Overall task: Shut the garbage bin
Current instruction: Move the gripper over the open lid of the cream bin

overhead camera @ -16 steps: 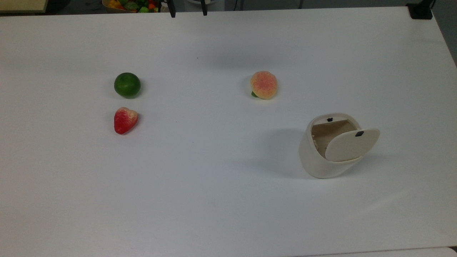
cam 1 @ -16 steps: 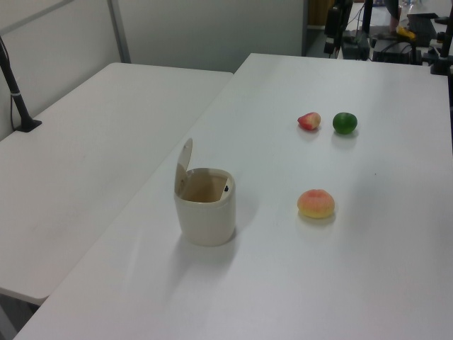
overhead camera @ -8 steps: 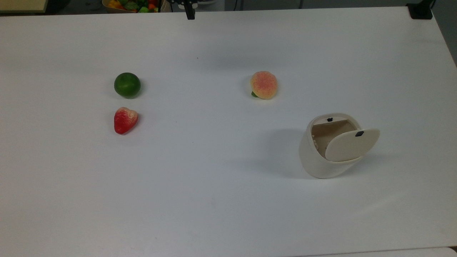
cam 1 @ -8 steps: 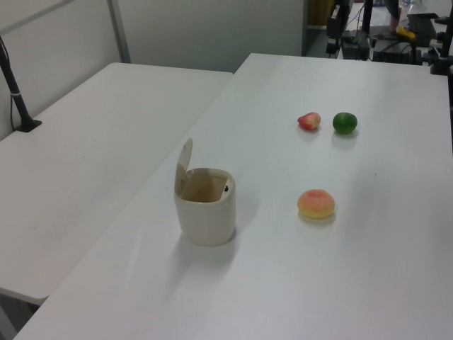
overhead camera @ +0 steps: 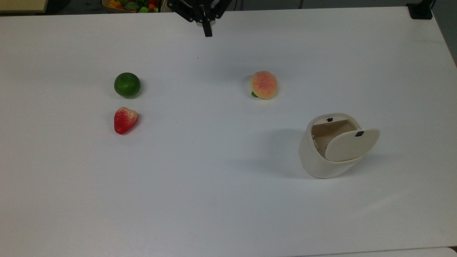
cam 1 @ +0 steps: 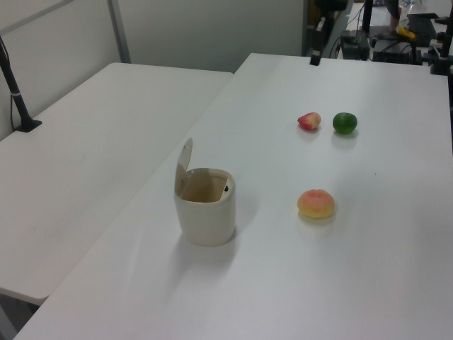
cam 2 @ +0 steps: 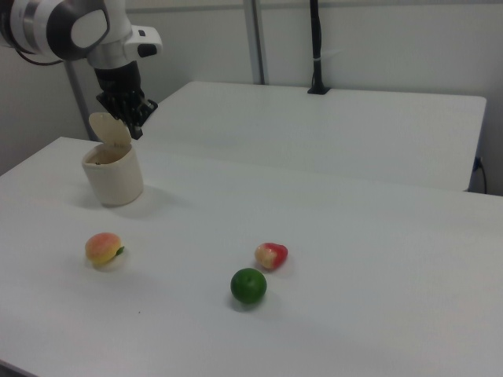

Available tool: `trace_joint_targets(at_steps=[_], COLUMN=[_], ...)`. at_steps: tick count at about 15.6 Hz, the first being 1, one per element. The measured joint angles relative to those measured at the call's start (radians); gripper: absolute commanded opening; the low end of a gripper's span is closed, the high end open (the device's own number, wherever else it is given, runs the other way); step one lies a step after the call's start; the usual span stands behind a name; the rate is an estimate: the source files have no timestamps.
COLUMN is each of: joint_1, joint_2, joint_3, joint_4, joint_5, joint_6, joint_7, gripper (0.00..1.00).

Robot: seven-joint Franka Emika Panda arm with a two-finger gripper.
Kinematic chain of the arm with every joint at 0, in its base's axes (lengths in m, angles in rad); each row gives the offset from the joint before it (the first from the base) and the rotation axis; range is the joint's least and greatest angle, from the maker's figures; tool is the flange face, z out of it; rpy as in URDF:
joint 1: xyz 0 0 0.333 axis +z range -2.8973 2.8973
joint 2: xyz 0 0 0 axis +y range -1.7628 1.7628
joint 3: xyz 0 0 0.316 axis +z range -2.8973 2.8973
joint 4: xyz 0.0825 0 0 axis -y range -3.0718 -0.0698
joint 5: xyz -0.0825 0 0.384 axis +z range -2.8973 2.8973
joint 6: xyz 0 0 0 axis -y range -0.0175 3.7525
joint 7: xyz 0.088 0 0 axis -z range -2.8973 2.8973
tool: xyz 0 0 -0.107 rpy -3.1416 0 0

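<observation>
The gripper (overhead camera: pixel 207 33) is carried with its fingers pressed together into one narrow tip, presumably for pushing. Well apart from that tip, the garbage bin (overhead camera: pixel 323 160) is stood with its lid (overhead camera: pixel 351 145) raised.

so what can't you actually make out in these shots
- Garbage bin contents: top view, the raised lid covers most of the opening; some pale bits inside cannot be identified.
- Gripper: top view, the arm is cut off by the upper edge.
- Black mark on the lid: too small to identify.
</observation>
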Motion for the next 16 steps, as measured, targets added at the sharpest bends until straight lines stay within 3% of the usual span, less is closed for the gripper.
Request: trace_joint_targets(at_steps=[5,12,16], joint_1=[0.047,0.056,0.075], joint_2=[0.033,0.089,0.138], joint_3=[0.017,0.134,0.171], joint_4=[0.028,0.033,0.033], joint_5=[0.016,0.016,0.014], joint_6=[0.164,0.494,0.651], joint_7=[0.01,0.086,0.087], gripper=[0.02,0.03,0.03])
